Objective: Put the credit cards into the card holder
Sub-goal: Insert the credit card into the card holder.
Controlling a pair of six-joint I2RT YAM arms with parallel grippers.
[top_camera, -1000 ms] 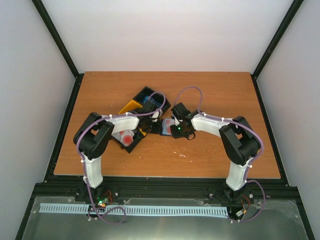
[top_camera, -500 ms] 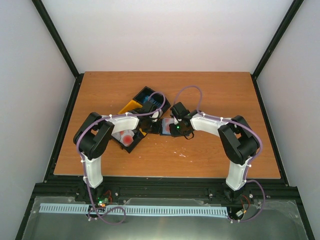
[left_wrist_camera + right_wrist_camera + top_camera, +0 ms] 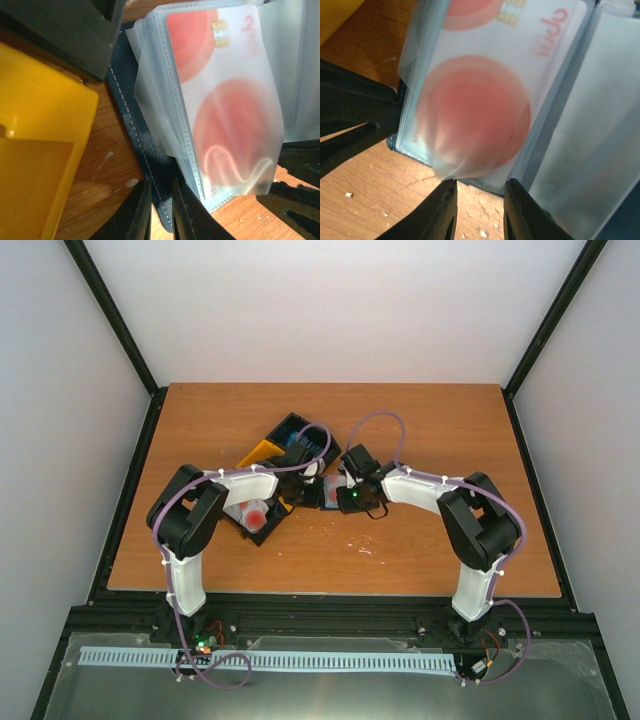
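The card holder (image 3: 131, 125) lies open on the tabletop (image 3: 420, 420), near the middle and just beside the black-and-yellow tray (image 3: 45, 150). A white card (image 3: 225, 90) with red blotches sits inside one of its clear sleeves (image 3: 160, 115). The left fingers (image 3: 146, 215) are clenched on the lower edge of its navy cover, while the right fingers (image 3: 451, 210) stand slightly parted at the holder's near edge, gripping nothing that shows.
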